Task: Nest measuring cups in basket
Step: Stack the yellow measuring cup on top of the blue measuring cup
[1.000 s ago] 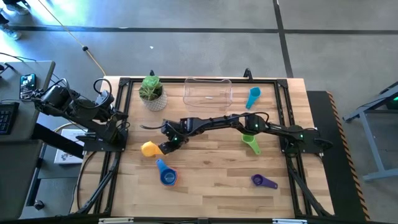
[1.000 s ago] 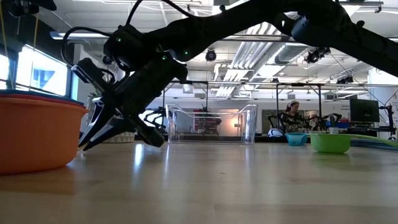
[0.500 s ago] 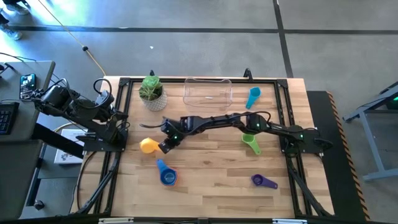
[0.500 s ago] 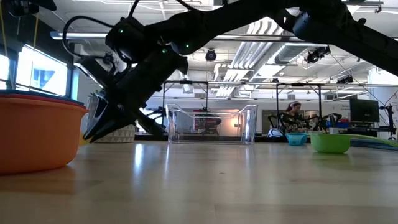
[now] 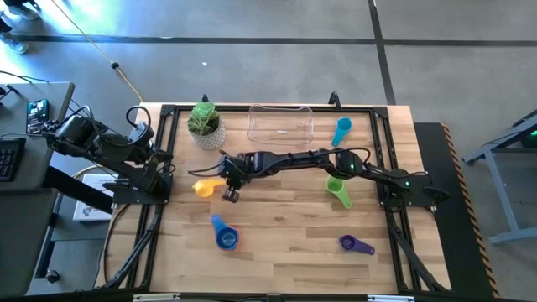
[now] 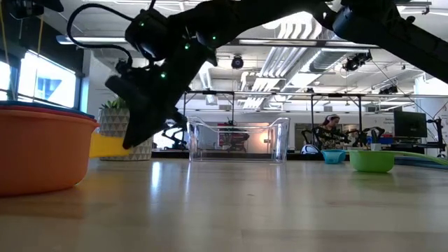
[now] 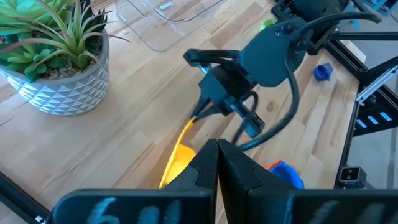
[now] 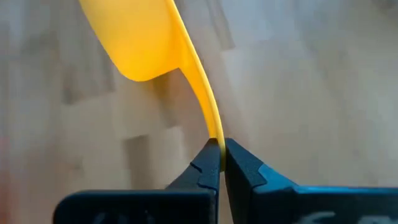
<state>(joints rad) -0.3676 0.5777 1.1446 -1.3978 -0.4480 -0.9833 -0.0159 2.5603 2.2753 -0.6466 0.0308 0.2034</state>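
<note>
Gripping the flat handle of the yellow measuring cup (image 5: pixel 202 188), the right pincer (image 5: pixel 225 179) sits in front of the potted plant (image 5: pixel 204 123) in the high view, its arm stretched across the worktop (image 5: pixel 285 226) from the far side. The clear basket (image 5: pixel 280 123) stands just beside the plant, along the same rear edge. The light blue cup (image 5: pixel 341 131) lies just past the basket, away from the plant. The green cup (image 5: pixel 339 193) sits well apart from the plant, and the purple cup (image 5: pixel 356 244) farther still. A blue cup nested inside an orange one (image 5: pixel 224 236) lies nearer, beyond the yellow one. The left pincer (image 5: pixel 144 149) waits off the worktop's edge on the plant's side, closed and holding nothing.

In the low view the yellow cup (image 6: pixel 106 145) hangs clear of the worktop in front of the plant pot (image 6: pixel 126 133), the basket (image 6: pixel 238 140) beside it.

The left wrist view shows its own fingers (image 7: pixel 239 173) pressed together, and the right pincer (image 7: pixel 200 111) holding the yellow cup (image 7: pixel 177 158) near the plant (image 7: pixel 53 53).

The right wrist view shows both fingers (image 8: pixel 245 167) clamped on the yellow handle (image 8: pixel 205 102).
</note>
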